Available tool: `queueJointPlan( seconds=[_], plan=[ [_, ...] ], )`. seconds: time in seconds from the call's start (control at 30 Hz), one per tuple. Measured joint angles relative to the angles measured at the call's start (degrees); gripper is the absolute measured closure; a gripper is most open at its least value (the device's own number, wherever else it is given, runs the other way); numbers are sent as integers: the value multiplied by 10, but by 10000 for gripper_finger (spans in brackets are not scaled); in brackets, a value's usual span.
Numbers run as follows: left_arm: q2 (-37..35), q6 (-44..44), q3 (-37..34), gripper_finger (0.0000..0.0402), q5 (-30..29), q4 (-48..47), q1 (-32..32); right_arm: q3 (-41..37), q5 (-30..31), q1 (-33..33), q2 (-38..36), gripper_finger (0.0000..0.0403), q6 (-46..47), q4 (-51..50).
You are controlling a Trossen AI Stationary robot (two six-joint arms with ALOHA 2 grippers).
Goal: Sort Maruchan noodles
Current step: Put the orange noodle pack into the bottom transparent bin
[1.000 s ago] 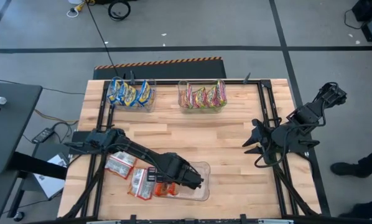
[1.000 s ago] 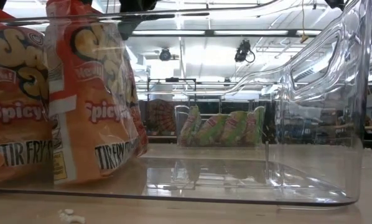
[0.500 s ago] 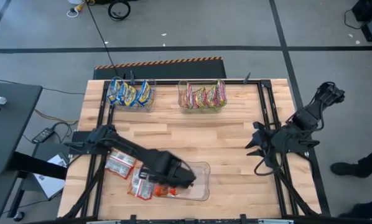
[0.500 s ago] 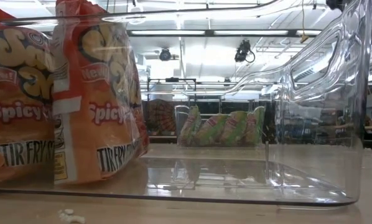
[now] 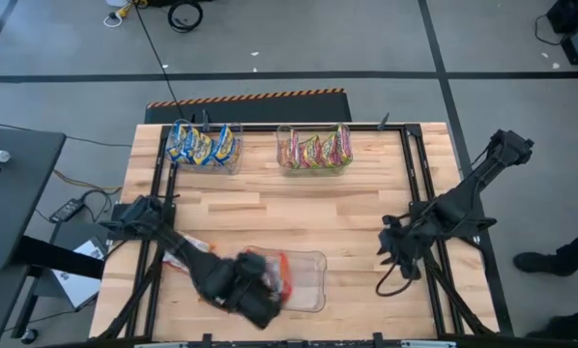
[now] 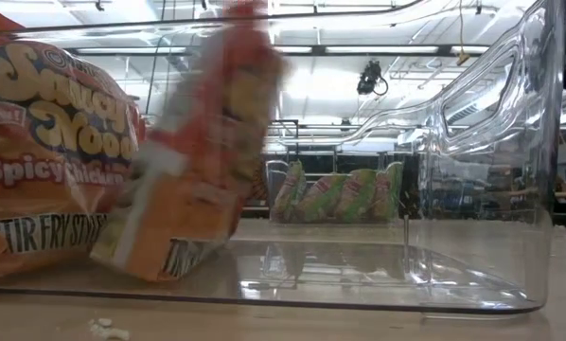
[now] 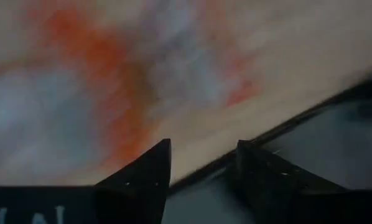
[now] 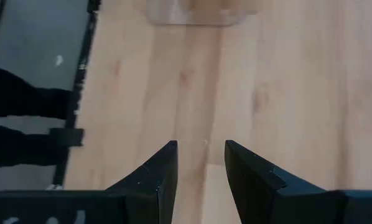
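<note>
At table height, the clear bin (image 6: pixel 453 189) nearest the camera fills the picture. An orange noodle packet (image 6: pixel 46 152) leans against its left side, printed "Spicy Chicken" and "STIR FRY" (the large word above them is only partly legible). A second orange packet (image 6: pixel 203 170) stands tilted beside it, blurred, with its lower corner on the bin floor.

The overhead view shows what the low one cannot: the left gripper (image 5: pixel 255 302) sits at the left end of that same bin (image 5: pixel 308 280), at the near edge of the wooden table (image 5: pixel 299 213), with an orange packet (image 5: pixel 281 274) showing just past it inside the bin. Another red and silver packet (image 5: pixel 194 253) lies on the boards just left of the bin, partly under the arm. From above I cannot tell how the left fingers stand. The left wrist view settles it: the two dark fingers (image 7: pixel 145 177) are parted with nothing between them, over an orange and silver blur.

The right gripper (image 5: pixel 397 246) hangs over the table's right side, well apart from the bin. Its wrist view shows the fingers (image 8: pixel 158 174) slightly parted and empty above bare boards.

At the far edge stand two more clear bins, one holding blue and yellow packets (image 5: pixel 204 145), the other green and pink packets (image 5: pixel 314 150), which also show in the distance at table height (image 6: pixel 335 197).
</note>
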Motion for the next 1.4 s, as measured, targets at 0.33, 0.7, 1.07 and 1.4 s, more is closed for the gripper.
queueJointPlan(
  seconds=[0.33,0.7,1.07,1.4],
  plan=[
    [58,332,3,248,-59,265,104,49,44,0,92,265,-22,13],
    [117,617,3,250,1,274,116,53,44,0,95,265,-1,25],
    [176,827,1,253,37,314,130,53,36,0,95,265,63,29],
    [207,868,-1,253,53,263,134,52,34,3,100,265,103,43]
  ],
)
